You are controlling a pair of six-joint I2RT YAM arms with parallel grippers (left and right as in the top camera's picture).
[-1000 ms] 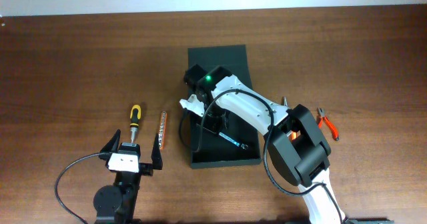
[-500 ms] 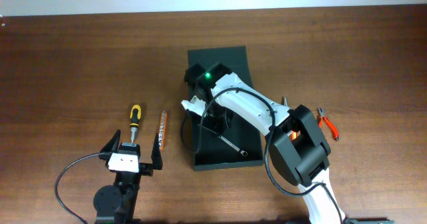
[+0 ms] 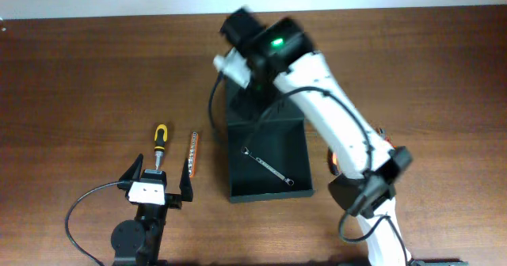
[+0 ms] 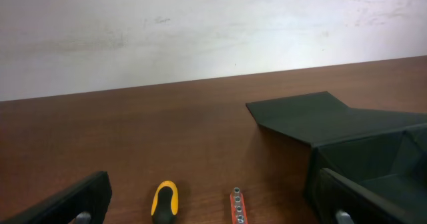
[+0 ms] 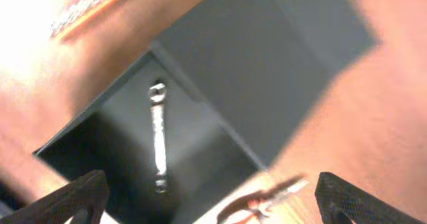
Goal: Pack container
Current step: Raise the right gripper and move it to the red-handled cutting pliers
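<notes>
The container is a dark open box in the middle of the table, its flap lid lying flat at the far end. A silver wrench lies loose on its floor, and it also shows in the right wrist view as the wrench. My right gripper hangs high over the lid end, blurred. Its jaws are open and empty in the right wrist view. My left gripper rests open near the front edge, left of the box.
A yellow-and-black screwdriver and an orange bit holder lie just ahead of the left gripper. Orange pliers lie on the wood to the right of the box, mostly hidden under the right arm in the overhead view.
The right gripper opened and let go of the wrench, which now lies in the box. The arm then rose and swung toward the far end. The left arm stayed still.
</notes>
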